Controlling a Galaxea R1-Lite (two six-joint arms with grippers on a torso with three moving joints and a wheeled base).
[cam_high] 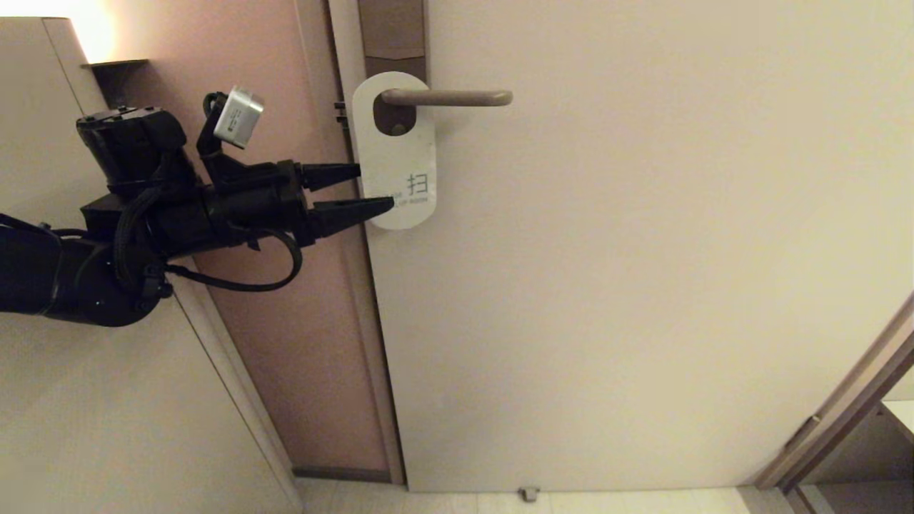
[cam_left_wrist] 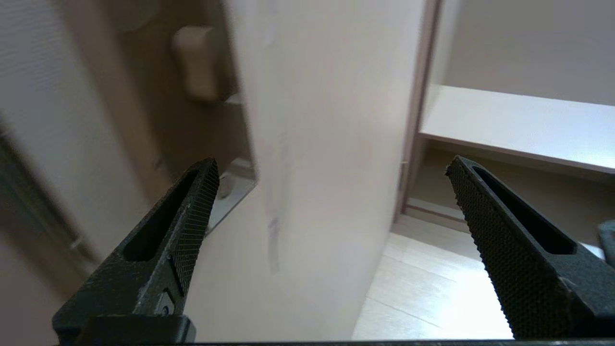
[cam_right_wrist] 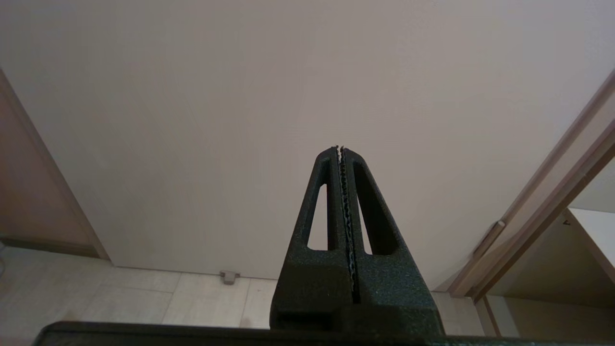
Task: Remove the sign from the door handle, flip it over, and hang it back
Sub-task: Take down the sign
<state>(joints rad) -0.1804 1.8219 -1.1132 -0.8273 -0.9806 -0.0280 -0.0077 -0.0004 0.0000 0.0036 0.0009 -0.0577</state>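
Head view shows the sign point(cam_high: 395, 153) hanging on the handle point(cam_high: 450, 98) by its oval hole, white side out, flat against the door point(cam_high: 643, 250). The left gripper point(cam_high: 368, 189) reaches in level from the door's edge with its jaws spread wide — one fingertip just short of the sign's near edge, the other crossing in front of its lower corner. Nothing is gripped. In the left wrist view the fingers point(cam_left_wrist: 190, 216) straddle a pale, blurred surface, which I take to be the sign or door edge seen side-on; I cannot tell which.

The right gripper point(cam_right_wrist: 340, 150) is clenched on nothing, parked low and facing the door near the small door stop point(cam_right_wrist: 229, 276).

This looks like the first step — the approach to take the sign off. Next the jaws need to close on the card's lower edge, then carry it along the lever toward its free end so the hole slides off without snagging.
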